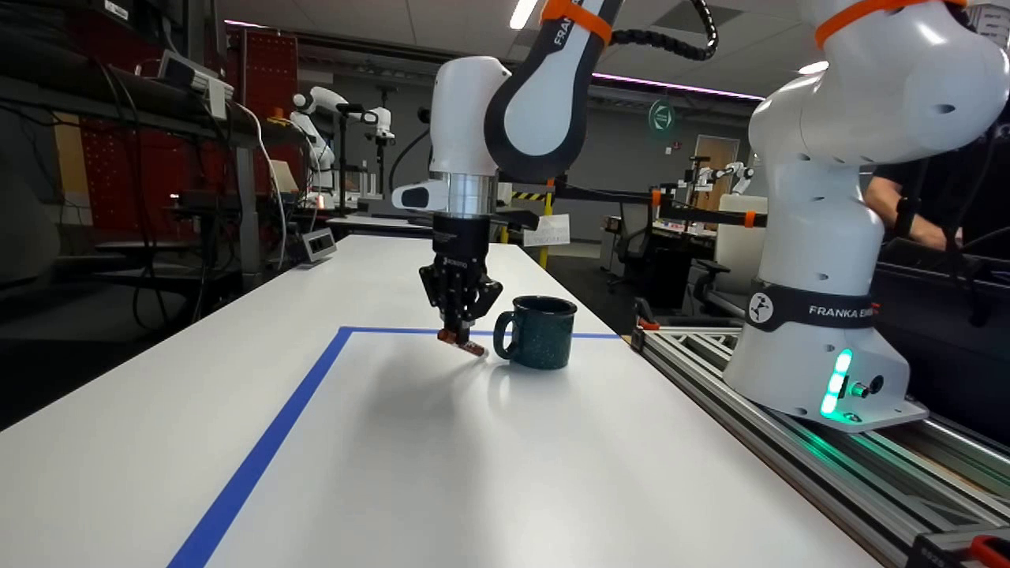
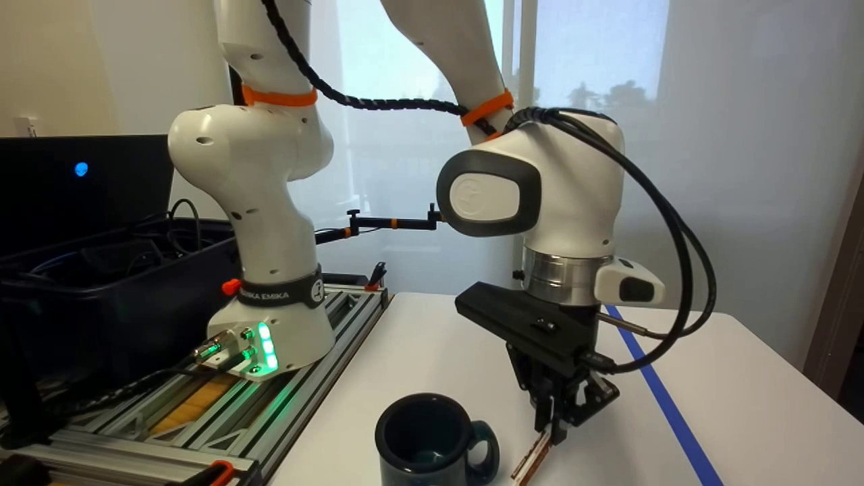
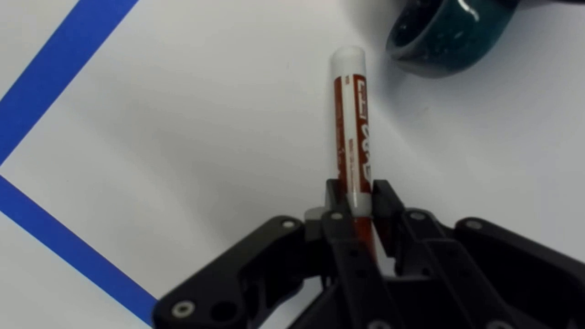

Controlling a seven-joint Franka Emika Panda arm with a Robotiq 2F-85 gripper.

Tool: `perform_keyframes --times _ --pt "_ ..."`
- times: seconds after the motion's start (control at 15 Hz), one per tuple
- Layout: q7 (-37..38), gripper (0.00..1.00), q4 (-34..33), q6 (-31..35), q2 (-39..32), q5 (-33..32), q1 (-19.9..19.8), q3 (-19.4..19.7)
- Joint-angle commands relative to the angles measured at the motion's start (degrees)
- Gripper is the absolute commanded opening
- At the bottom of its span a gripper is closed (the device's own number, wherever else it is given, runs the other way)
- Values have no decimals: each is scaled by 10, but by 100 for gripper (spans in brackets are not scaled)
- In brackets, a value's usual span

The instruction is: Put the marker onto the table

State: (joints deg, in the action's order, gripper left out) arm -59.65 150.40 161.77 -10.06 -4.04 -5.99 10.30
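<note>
The wrist view showed the Robotiq gripper [image 3: 358,194] with its fingers [image 3: 386,201] clamped on the red-brown Expo marker [image 3: 351,128] at the white band near one end; the free length reached out to just beside a curved part of the speckled dark-green mug [image 3: 461,45]. With so much of it unsupported, the marker seemed liable to twist in the grip if its far end were pressed down hard.

In an exterior view the marker was tilted over the white table [image 1: 568,473], just beside the mug, its lower end pointing towards it. Whether that end touched could not be told. Should the fingers part with the other end up, it would probably drop and roll, perhaps against the mug.

An exterior view showed a gap between the mug's handle [image 2: 484,430] and the marker. A sideways drift towards the mug during lowering might knock the handle, jarring the marker loose or shoving the mug.
</note>
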Motion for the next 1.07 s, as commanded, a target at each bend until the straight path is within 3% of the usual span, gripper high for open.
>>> perform_keyframes --times 0.0,0.27,0.33,0.4,0.73,0.87,1.0 --pt "48 5 2 38 -30 -64 -6 -7" --pt "89 5 1 46 -39 -109 -3 -4" --pt "96 44 1 46 -39 -117 -4 -3" --pt "102 45 2 43 -37 -122 -5 -4" --pt "116 81 11 24 10 -110 -15 -21" --pt "148 96 13 11 45 -124 -8 -8" --pt "185 100 13 -16 84 -125 -9 -2"
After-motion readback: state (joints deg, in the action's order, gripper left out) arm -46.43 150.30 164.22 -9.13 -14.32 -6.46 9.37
